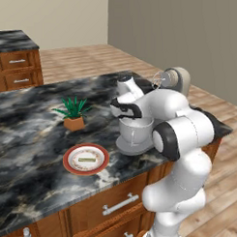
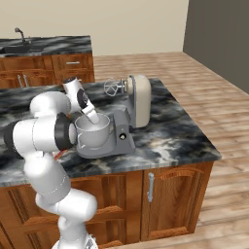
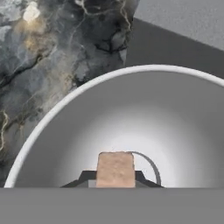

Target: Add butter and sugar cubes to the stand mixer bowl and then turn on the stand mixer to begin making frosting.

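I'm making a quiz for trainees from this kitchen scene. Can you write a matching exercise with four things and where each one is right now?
Things:
1. butter
2. sugar cube
3. bowl
4. potted plant

Places:
A. on the mixer base
B. on the red-rimmed plate
C. on the counter behind the plate
D. in the gripper, over the bowl

Pairs: 1-B, 2-D, 3-A, 4-C

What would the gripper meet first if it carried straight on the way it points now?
Probably the inner floor of the stand mixer bowl. The gripper, shut on a sugar cube, points down into it; depth is hard to judge.
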